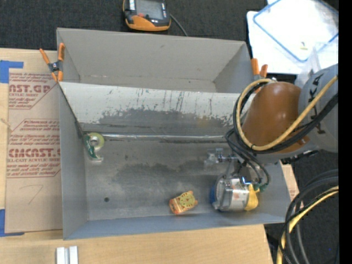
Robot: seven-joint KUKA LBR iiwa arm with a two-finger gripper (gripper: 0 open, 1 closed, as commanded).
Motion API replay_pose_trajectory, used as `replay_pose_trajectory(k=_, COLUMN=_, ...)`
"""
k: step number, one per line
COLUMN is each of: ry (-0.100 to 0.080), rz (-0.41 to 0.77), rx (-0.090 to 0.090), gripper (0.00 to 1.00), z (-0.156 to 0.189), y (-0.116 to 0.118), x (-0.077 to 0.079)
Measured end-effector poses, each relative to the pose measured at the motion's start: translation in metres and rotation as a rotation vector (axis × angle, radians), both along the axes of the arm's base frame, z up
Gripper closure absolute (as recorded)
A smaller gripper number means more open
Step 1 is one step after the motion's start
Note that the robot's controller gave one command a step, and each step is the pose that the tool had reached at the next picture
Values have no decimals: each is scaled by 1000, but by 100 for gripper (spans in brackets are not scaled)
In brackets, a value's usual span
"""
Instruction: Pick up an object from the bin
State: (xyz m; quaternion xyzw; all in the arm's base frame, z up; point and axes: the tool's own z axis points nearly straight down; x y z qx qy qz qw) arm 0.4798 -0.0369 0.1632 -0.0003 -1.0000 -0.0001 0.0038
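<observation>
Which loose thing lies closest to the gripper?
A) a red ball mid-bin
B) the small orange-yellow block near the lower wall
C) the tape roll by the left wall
B: the orange-yellow block lies just left of the gripper; the tape roll sits far across the bin.

arm (330, 111) grey, blk lettering | wrist cover (272, 114) orange-brn dome | cables (240, 120) blk+ylw loops | tool (234, 197) silver/ylw

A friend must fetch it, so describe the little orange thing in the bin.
Look in the grey metal bin, along its near wall. Just left of the gripper lies a small block. It is orange-yellow and chunky, unlike the pale tape ring by the left wall.
</observation>
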Motion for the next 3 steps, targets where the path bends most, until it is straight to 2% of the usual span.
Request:
replay_pose_trajectory(k=1, ry=-8, rz=1, rx=-1, gripper=0, z=3, y=0, x=2)
replay_pose_trajectory(k=2, ry=-17, rz=26, rx=4, gripper=0, z=-69, y=-63, x=17)
replay_pose_trajectory(k=3, ry=-18, rz=261, rx=4, gripper=0, z=-36, y=48, x=5)
